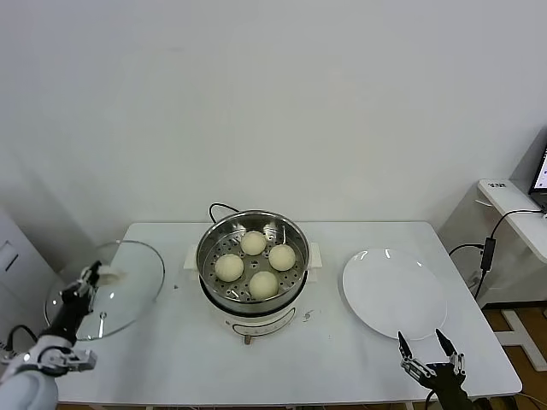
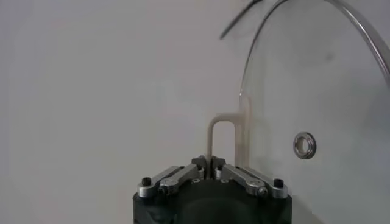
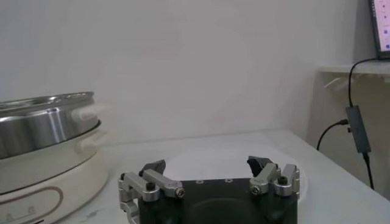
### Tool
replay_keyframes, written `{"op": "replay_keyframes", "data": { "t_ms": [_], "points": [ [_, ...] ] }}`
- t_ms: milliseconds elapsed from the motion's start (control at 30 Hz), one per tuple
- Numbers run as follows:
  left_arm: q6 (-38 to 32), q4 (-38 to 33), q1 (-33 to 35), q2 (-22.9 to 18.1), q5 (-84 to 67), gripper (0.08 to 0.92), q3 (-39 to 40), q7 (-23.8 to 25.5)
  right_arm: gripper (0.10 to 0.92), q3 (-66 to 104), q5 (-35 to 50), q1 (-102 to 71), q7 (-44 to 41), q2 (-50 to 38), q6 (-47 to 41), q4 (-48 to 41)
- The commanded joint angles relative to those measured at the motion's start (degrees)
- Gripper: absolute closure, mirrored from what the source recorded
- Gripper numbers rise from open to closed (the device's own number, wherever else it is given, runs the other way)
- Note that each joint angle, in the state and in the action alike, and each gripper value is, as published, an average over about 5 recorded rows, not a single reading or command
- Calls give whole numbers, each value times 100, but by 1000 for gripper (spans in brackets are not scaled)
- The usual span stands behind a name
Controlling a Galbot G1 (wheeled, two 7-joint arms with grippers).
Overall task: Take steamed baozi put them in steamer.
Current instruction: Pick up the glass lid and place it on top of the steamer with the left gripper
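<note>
Several cream-white baozi [image 1: 253, 243] lie on the perforated tray inside the shiny steel steamer [image 1: 208, 242], which stands on its white base at the table's middle. My left gripper [image 1: 85, 282] is at the table's left end, shut on the white handle [image 2: 223, 131] of the round glass lid [image 1: 128, 286]; in the left wrist view the gripper [image 2: 208, 163] pinches one leg of the handle. My right gripper [image 1: 423, 346] is open and empty near the front right edge, in front of the plate. It also shows in the right wrist view [image 3: 207, 164], with the steamer [image 3: 42, 125] off to one side.
A flat white plate [image 1: 393, 290] with nothing on it lies right of the steamer. A black cord [image 1: 220, 207] runs behind the pot. A white side desk [image 1: 513, 209] with cables stands off the right end of the table.
</note>
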Motion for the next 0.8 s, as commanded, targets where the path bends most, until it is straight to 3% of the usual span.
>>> {"op": "replay_keyframes", "data": {
  "t_ms": [33, 167, 367, 800],
  "points": [
    [3397, -2306, 90, 1376, -1480, 892, 1545, 934, 203, 294, 24, 178, -365, -122, -106, -272],
    [4317, -2648, -255, 1389, -1064, 892, 2830, 969, 203, 466, -14, 190, -500, -110, -99, -401],
    [4857, -2504, -971, 951, -51, 892, 4162, 1232, 203, 672, -173, 189, -567, 78, -79, -586],
    [5500, -1251, -2458, -526, 1217, 892, 5606, 1566, 203, 718, -355, 165, -567, 133, -154, -572]
  ]
}}
